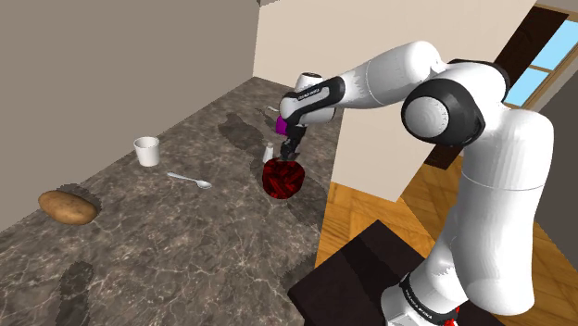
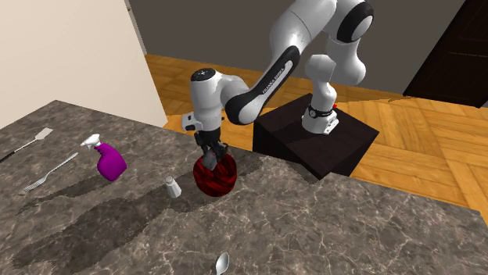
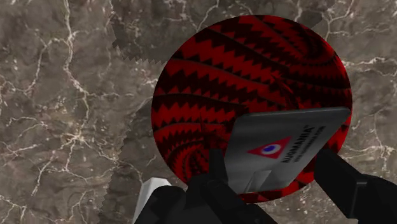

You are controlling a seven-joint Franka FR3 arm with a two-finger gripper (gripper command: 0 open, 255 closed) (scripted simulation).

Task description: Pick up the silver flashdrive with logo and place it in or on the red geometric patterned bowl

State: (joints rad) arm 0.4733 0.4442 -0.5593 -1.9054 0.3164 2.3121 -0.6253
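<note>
Directly above the red bowl [image 3: 242, 76] with its black zigzag pattern, you have the black two-finger gripper [image 3: 273, 167] pinching the flat silver flashdrive [image 3: 289, 137] with a triangular logo.

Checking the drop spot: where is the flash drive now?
Wrist view: the flash drive is clasped in the claw, directly over the red bowl beside a shaker.

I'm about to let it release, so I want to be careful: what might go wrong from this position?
The gripper clasps the flash drive above the red bowl, roughly centred. The white shaker stands close beside the bowl, so lowering the hand might knock it.
</note>
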